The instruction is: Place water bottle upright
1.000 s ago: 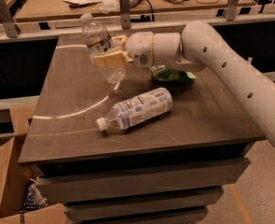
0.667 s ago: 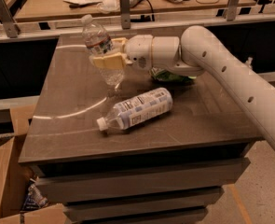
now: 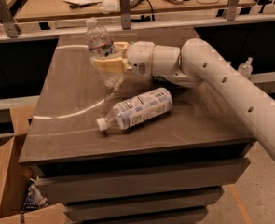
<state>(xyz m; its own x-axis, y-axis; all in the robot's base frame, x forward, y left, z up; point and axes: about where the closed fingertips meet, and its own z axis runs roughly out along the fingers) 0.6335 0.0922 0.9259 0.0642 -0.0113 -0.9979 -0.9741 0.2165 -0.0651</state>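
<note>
The water bottle [image 3: 101, 45] is a slim clear ribbed bottle with a white cap and a red-and-white label band. It is held nearly upright, leaning a little to the left, just above the dark table top [image 3: 72, 101] at its back left. My gripper [image 3: 110, 62] reaches in from the right on the white arm [image 3: 211, 73] and is shut on the bottle's middle. The bottle's bottom end hangs close to the table surface.
A fatter bottle with a large white-blue label [image 3: 137, 109] lies on its side in the table's middle, cap toward the front left. Something green [image 3: 174, 82] lies behind the arm. A cardboard box [image 3: 9, 181] stands on the floor at the left. A railing and desk run behind.
The gripper with the water bottle has barely moved; the bottle stays nearly upright. The lying bottle has not moved.
</note>
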